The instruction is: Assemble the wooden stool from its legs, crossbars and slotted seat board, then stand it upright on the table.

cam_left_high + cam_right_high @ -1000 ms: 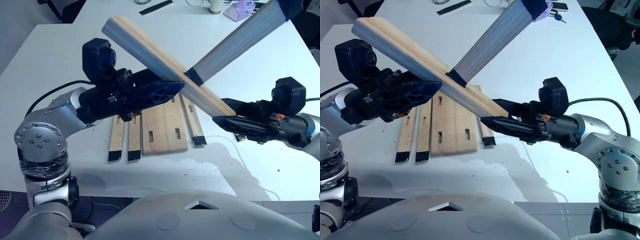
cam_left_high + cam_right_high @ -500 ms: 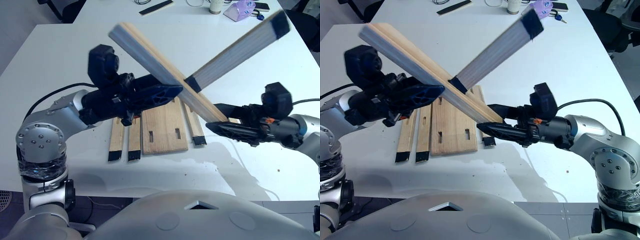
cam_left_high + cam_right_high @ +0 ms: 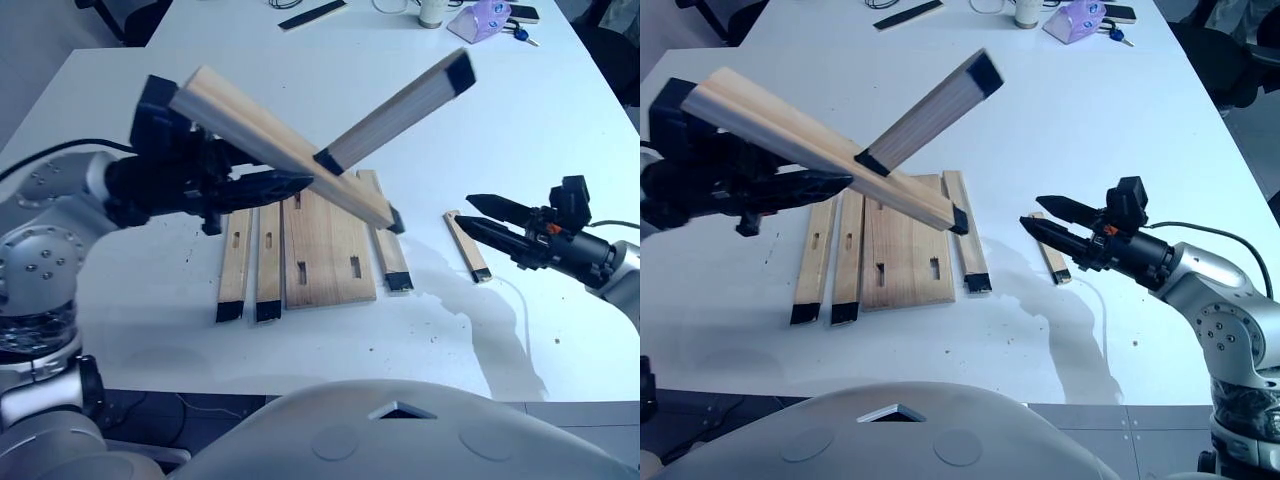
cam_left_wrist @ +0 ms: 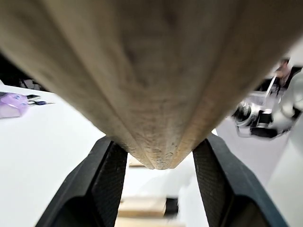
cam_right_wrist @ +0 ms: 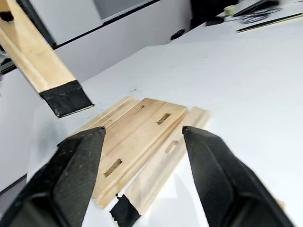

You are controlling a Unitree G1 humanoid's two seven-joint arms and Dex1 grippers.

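My left gripper is shut on a long wooden leg held slanted above the table. A crossbar with black end caps joins it and angles up toward the back. In the left wrist view the leg sits between both fingers. The slotted seat board lies flat below, with two slotted slats to its left and another slat to its right. My right gripper is open, low over the table beside a short crossbar, apart from the held leg.
At the table's far edge sit a purple pouch, a cup, keys and a black strip. The right wrist view looks past its fingers to the seat board and a black-capped leg end.
My right gripper has let go of the leg and pulled back to the right and down. The left arm has swung the joined leg and crossbar left and lower.
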